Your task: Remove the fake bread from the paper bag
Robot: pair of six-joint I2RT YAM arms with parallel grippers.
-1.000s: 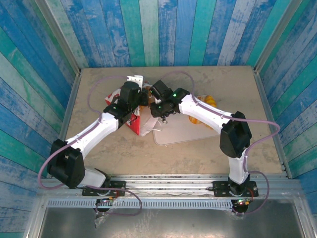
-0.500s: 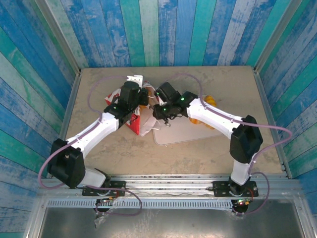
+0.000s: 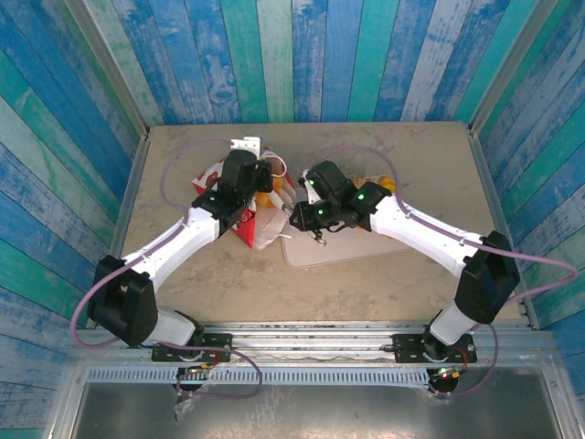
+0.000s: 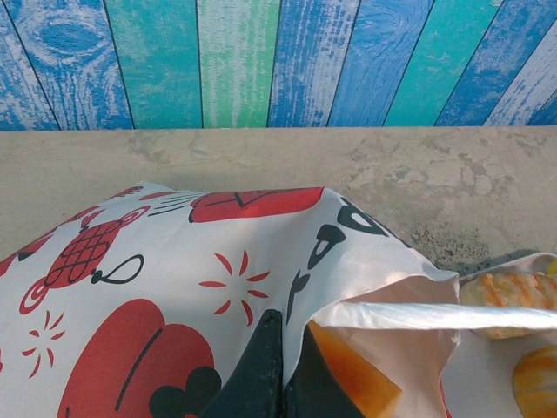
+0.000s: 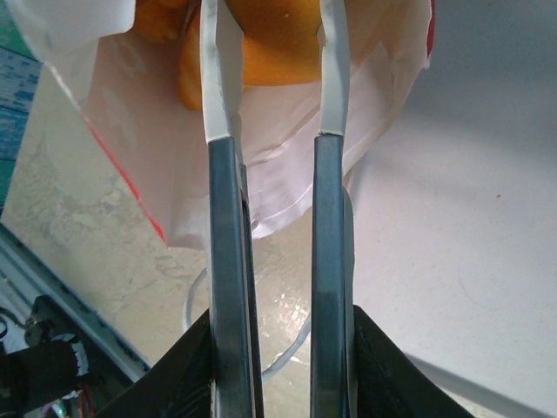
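From above, your right arm (image 3: pixel 416 233) is still reaching to the bag (image 3: pixel 249 227) on the worktop (image 3: pixel 411 155); its tool tip is hard to make out.

Left wrist: your left tool (image 4: pixel 283 370), pressed together, pinches the bag's rim.

Right wrist: your right tool (image 5: pixel 270 26) pinches orange bread (image 5: pixel 278 61) at the bag's mouth, fingertips cut off.

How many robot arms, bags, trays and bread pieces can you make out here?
Robot arms: 2, left arm, right arm
Bag: 1
Tray: 1
Bread pieces: 3 clearly seen; others may be hidden
Total: 7
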